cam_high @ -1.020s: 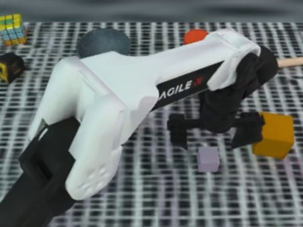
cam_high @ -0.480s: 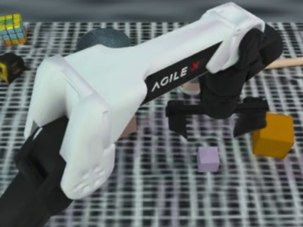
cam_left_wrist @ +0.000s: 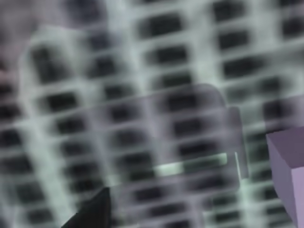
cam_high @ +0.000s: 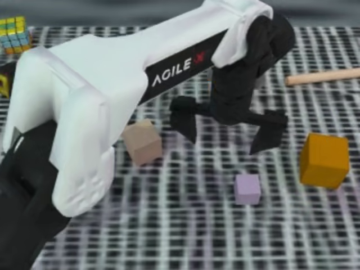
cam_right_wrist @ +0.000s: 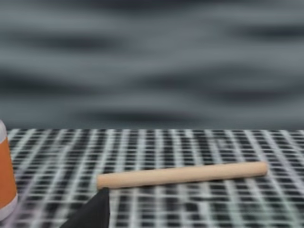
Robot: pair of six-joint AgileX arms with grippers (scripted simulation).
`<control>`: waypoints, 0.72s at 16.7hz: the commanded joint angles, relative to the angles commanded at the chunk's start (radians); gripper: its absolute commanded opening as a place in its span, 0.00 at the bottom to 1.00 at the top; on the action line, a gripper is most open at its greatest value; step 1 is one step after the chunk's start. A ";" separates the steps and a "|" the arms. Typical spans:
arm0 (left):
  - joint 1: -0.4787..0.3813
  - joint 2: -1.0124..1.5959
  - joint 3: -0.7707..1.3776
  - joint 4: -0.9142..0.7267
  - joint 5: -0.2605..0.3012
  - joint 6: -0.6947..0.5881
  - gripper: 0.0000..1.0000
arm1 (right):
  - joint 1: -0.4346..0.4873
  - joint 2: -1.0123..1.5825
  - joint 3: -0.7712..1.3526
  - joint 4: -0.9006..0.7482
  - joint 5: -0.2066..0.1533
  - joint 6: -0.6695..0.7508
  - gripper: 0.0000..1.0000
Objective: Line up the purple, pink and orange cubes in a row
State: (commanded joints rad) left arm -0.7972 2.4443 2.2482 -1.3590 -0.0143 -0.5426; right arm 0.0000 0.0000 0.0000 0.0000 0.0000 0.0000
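Three cubes sit apart on the table: pink cube [cam_high: 143,142] left of middle, purple cube [cam_high: 247,189] lower middle, orange cube [cam_high: 323,160] right. Left gripper [cam_high: 226,130] hangs above them, jaws wide, holding nothing.

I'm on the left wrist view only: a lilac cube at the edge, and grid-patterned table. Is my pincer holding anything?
Observer: No. The left pincer is open and empty, above the table.
Operator: Where's the pink cube?
Observer: The pink cube sits left of the pincer in the top view, apart from the purple cube.
Operator: And the orange one?
Observer: The orange cube is right of the purple cube, with a gap between them.
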 joint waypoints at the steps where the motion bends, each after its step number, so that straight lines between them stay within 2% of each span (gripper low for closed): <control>1: 0.025 -0.009 -0.022 0.007 0.002 0.091 1.00 | 0.000 0.000 0.000 0.000 0.000 0.000 1.00; 8: 0.212 -0.088 -0.204 0.064 0.017 0.816 1.00 | 0.000 0.000 0.000 0.000 0.000 0.000 1.00; 12: 0.296 -0.140 -0.281 0.103 0.019 1.076 1.00 | 0.000 0.000 0.000 0.000 0.000 0.000 1.00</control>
State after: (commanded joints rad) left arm -0.5009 2.3043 1.9671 -1.2563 0.0046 0.5331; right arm 0.0000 0.0000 0.0000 0.0000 0.0000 0.0000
